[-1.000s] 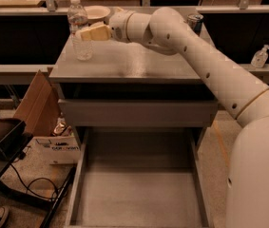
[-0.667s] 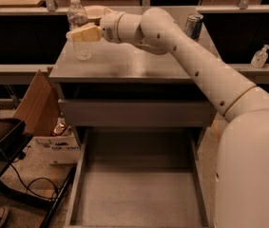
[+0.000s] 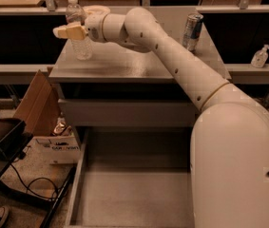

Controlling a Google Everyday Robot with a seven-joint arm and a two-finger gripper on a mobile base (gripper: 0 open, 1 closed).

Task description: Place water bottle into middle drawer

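Observation:
The water bottle (image 3: pixel 80 45), clear and ribbed with a white cap, stands upright on the left part of the grey cabinet top (image 3: pixel 134 63). My gripper (image 3: pixel 65 31) reaches in from the right at the bottle's mid height and overlaps its upper body. The middle drawer (image 3: pixel 131 189) is pulled out wide open below the cabinet front, its flat grey floor bare. My arm runs from the lower right across the cabinet and hides the drawer's right side.
A silver-blue drink can (image 3: pixel 192 31) stands at the cabinet top's right rear. A closed grey drawer front (image 3: pixel 124 113) sits above the open drawer. A cardboard box (image 3: pixel 36 103) and cables (image 3: pixel 29 184) lie on the floor at left. Pump bottles (image 3: pixel 261 56) stand on a shelf at right.
My gripper has moved left along the cabinet top and now overlaps the water bottle. The bottle still stands in the same place.

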